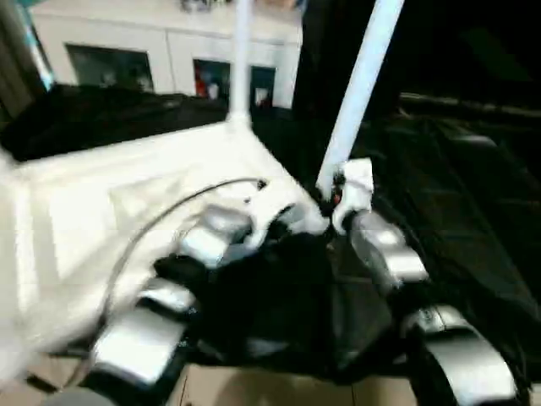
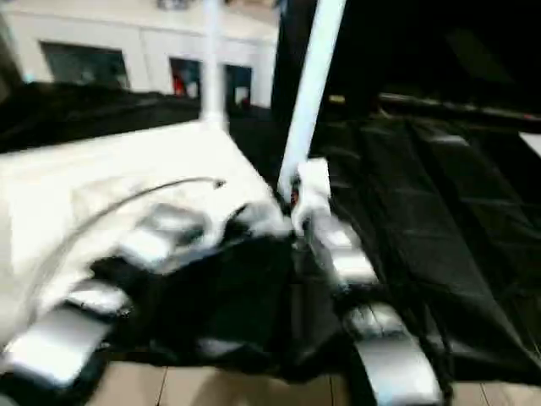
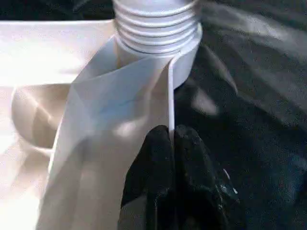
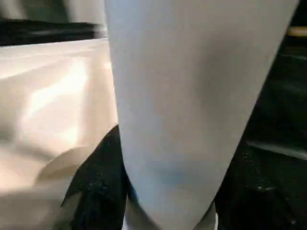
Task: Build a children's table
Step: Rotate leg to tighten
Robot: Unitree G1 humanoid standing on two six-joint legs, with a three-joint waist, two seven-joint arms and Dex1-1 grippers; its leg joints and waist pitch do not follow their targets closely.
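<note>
Leg (image 1: 359, 93) upright, tilted right

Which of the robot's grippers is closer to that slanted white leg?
Right. The right gripper is closed around the slanted leg; the left gripper pinches the tabletop rim beside the socket.

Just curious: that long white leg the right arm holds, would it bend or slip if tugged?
Probably stiff: the leg runs straight. Its smooth surface might slip in the right pincer. The screw ridges at the tabletop corner likely resist pulling out.
</note>
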